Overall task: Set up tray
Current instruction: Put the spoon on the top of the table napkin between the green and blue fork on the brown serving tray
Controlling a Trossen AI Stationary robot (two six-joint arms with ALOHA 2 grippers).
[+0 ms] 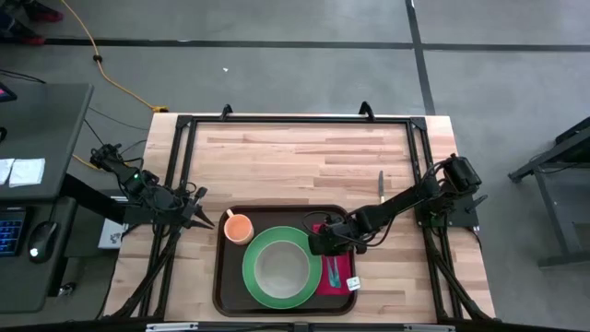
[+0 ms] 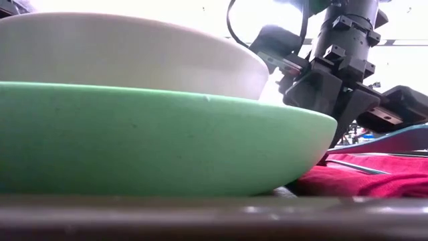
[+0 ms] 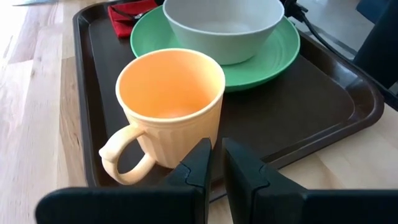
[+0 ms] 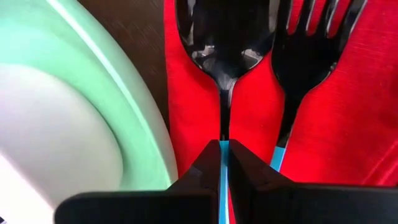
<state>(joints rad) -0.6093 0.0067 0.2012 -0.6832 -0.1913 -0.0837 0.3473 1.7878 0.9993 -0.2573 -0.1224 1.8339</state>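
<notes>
The dark brown tray (image 1: 226, 290) lies at the table's near edge. It holds an orange cup (image 3: 171, 106) at its far left corner. In the middle a green plate (image 1: 253, 277) carries a pale bowl (image 1: 281, 267). A red napkin (image 1: 336, 272) lies at the tray's right. On the napkin are a dark fork (image 4: 311, 43) and a dark spoon (image 4: 224, 43) with a blue handle. My right gripper (image 4: 224, 146) is over the napkin's far end, shut on the spoon. My left gripper (image 3: 217, 155) waits left of the cup, its fingers a narrow gap apart with nothing between them. My right gripper pinches the spoon's thin blue handle (image 4: 223, 158) between its two fingers, just behind the dark neck. The fingers slant down from the tray's far right side and run along the handle. The spoon's bowl is over the napkin; whether it rests there I cannot tell.
A knife (image 1: 380, 184) lies on the bare wood beyond the tray's far right corner. Black frame rails (image 1: 295, 120) border the table's far, left and right sides. The wood between the tray and the far rail holds nothing else.
</notes>
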